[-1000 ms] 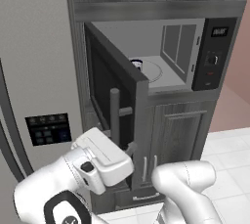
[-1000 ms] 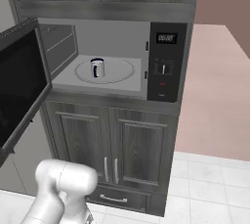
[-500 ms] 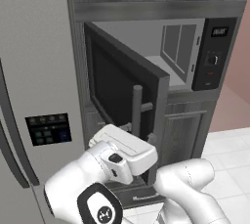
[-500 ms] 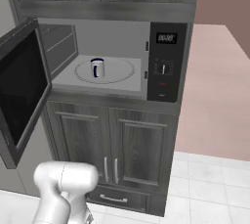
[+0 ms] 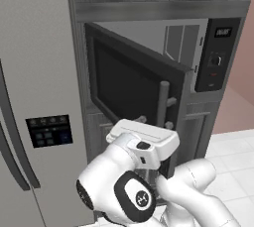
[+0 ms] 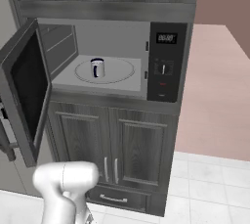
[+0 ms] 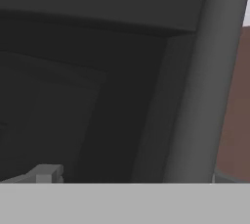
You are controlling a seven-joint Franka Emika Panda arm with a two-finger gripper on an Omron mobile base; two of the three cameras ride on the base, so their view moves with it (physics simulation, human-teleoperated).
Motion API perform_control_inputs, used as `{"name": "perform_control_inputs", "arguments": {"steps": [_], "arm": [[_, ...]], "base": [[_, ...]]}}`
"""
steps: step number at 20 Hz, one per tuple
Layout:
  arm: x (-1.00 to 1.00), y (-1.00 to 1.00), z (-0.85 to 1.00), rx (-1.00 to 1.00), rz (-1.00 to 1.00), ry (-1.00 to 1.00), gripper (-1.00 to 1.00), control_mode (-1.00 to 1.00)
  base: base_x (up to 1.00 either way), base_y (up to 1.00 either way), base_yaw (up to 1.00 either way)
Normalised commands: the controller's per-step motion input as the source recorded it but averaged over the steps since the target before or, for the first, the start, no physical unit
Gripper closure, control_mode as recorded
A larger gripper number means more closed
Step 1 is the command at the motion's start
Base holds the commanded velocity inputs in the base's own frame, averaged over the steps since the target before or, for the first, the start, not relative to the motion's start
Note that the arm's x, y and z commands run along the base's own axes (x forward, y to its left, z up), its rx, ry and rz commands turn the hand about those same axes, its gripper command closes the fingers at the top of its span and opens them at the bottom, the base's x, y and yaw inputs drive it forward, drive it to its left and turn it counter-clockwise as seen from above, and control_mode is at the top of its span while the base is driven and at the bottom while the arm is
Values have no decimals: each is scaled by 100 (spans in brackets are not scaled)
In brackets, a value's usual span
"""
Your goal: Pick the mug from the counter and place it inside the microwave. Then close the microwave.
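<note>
The mug, white-grey with a dark blue side, stands upright on the round white turntable inside the microwave. The dark glass door stands about half open, also seen as the door in the right base view. My gripper is low against the door's outer face, just below and left of its vertical bar handle. In the hand view the handle and dark door panel are very close. The jaws stand open and hold nothing. The counter is out of view.
A grey fridge with a small control pad stands left of the microwave. Dark grey cabinet doors sit below it and more above. The black control panel is on the microwave's right. A pinkish wall lies further right.
The microwave door has swung steadily further toward shut, and my hand has travelled right and forward with it against its outer face. The mug has stayed put on the turntable.
</note>
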Motion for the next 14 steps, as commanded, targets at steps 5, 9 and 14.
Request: {"name": "perform_control_inputs", "arguments": {"steps": [5,9,14], "arm": [[32,-33,0,0,11,1,-100,-100],[19,-30,0,0,8,2,-100,-100],[10,-19,0,0,6,0,-100,-100]], "base": [[0,0,0],[0,0,0],[0,0,0]]}}
